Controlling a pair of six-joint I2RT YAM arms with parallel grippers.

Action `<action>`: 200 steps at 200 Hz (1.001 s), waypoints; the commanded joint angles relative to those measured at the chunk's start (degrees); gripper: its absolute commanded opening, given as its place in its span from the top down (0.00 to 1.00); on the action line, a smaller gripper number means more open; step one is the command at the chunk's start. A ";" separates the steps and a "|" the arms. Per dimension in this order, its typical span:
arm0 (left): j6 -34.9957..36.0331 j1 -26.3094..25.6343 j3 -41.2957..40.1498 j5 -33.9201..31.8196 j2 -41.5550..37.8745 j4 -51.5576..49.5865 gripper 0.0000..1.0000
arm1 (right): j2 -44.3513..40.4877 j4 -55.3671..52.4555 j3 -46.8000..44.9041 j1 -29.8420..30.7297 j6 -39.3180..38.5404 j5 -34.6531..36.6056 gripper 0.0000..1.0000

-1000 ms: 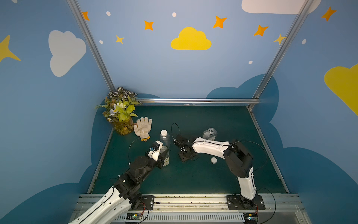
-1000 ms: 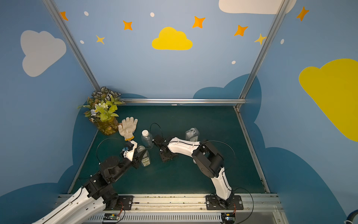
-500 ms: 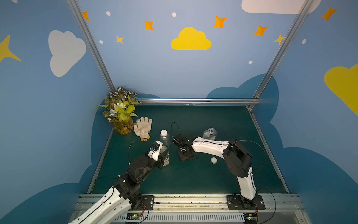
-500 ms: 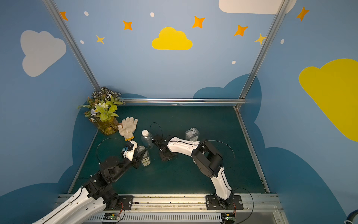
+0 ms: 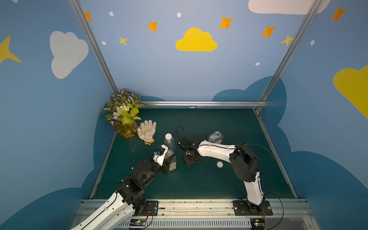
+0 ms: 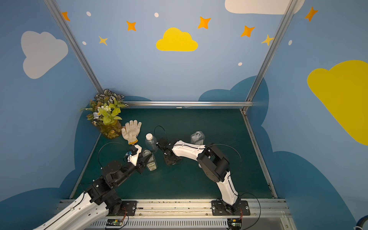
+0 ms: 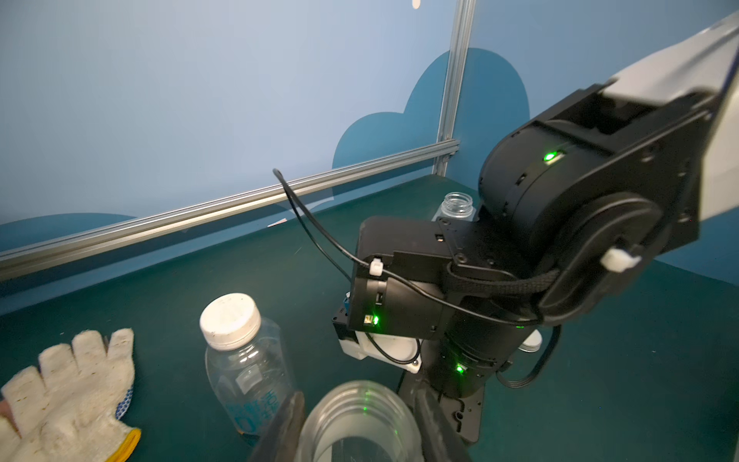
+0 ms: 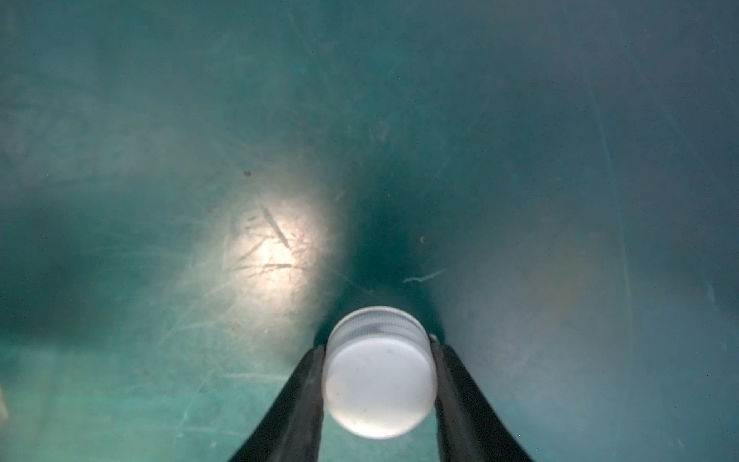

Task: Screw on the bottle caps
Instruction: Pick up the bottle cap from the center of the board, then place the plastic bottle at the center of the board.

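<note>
The white cap (image 8: 379,384) sat pinched between the fingers of my right tool (image 8: 379,350), down at the green desk (image 8: 160,160) and near the labelled bottle (image 5: 172,162). My left tool (image 7: 358,402) was clamped around that bottle, which stood upright with its mouth uncovered. A capped bottle (image 5: 169,140) stood just behind it. Another open bottle (image 5: 215,137) stood behind my right arm, and a loose cap (image 5: 219,164) lay near its elbow. A glove (image 5: 147,131) lay by the plant (image 5: 123,117).
</note>
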 commanded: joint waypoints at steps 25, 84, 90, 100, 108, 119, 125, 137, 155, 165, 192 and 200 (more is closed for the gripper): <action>-1.14 0.17 -0.87 10.67 1.53 8.49 0.93 | -9.28 -4.89 -2.32 -0.55 -1.84 1.95 0.61; -4.19 -0.47 0.22 19.42 11.71 18.68 0.97 | -20.88 -11.97 -3.43 -1.86 -4.39 5.40 0.61; -4.51 -0.78 0.34 19.66 12.82 19.73 0.97 | -21.93 -12.76 -3.62 -2.09 -4.66 5.83 0.61; -4.84 -1.68 0.33 19.63 14.59 21.53 0.97 | -23.58 -13.94 -3.93 -2.37 -5.03 6.65 0.61; -4.86 -2.53 0.38 19.21 15.82 22.79 0.97 | -24.80 -14.68 -4.23 -2.62 -5.37 7.11 0.61; -4.31 -3.92 0.48 18.14 17.31 24.00 0.97 | -26.42 -15.45 -4.69 -2.93 -5.63 7.48 0.61; -4.04 -4.67 0.45 17.40 18.11 24.59 0.97 | -27.18 -15.91 -4.82 -3.10 -5.61 7.55 0.61; -3.17 -6.35 0.43 16.18 19.53 25.81 0.97 | -28.69 -16.44 -5.24 -3.33 -5.79 7.54 0.61; -1.98 -8.43 0.46 14.56 21.25 27.16 0.96 | -30.72 -16.77 -5.95 -3.43 -5.88 7.35 0.61; -1.48 -9.01 0.51 13.99 22.14 27.45 0.96 | -31.69 -16.83 -6.21 -3.47 -5.89 7.00 0.61; -1.12 -10.23 -0.25 13.37 23.76 28.61 0.93 | -33.15 -16.94 -6.83 -3.47 -5.99 6.60 0.61; -0.99 -10.43 -0.47 13.18 24.03 28.70 0.93 | -33.40 -16.98 -7.06 -3.47 -5.97 6.53 0.61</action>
